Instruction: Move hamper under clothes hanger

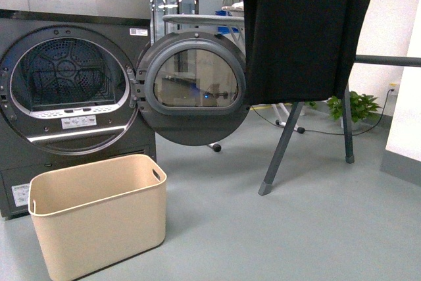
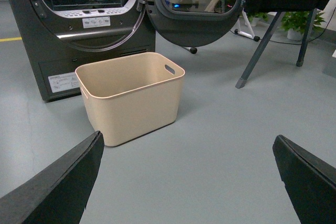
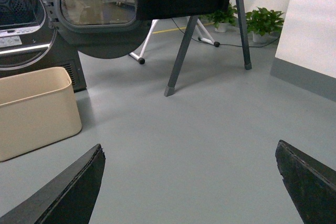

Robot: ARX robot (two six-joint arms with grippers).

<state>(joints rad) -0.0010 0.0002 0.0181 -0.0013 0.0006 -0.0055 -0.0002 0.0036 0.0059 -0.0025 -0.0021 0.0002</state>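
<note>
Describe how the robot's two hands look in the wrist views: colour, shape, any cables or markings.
The left hand and right hand look alike: each shows two matte black fingers, broad wedges tapering to a tip. No cables or markings show. The arms themselves are out of view.

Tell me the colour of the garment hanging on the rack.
Black. The garment draped over the clothes hanger shows best in the front view.

One hamper (image 1: 99, 218), one dryer (image 1: 125, 139) with a single round door (image 1: 194, 90) swung open, and one clothes hanger (image 1: 388, 60) are counted. One black garment (image 1: 302, 31) is draped on it, and two of its legs (image 1: 283, 146) are seen. Two potted plants (image 3: 265, 22) are counted near the wall.
</note>
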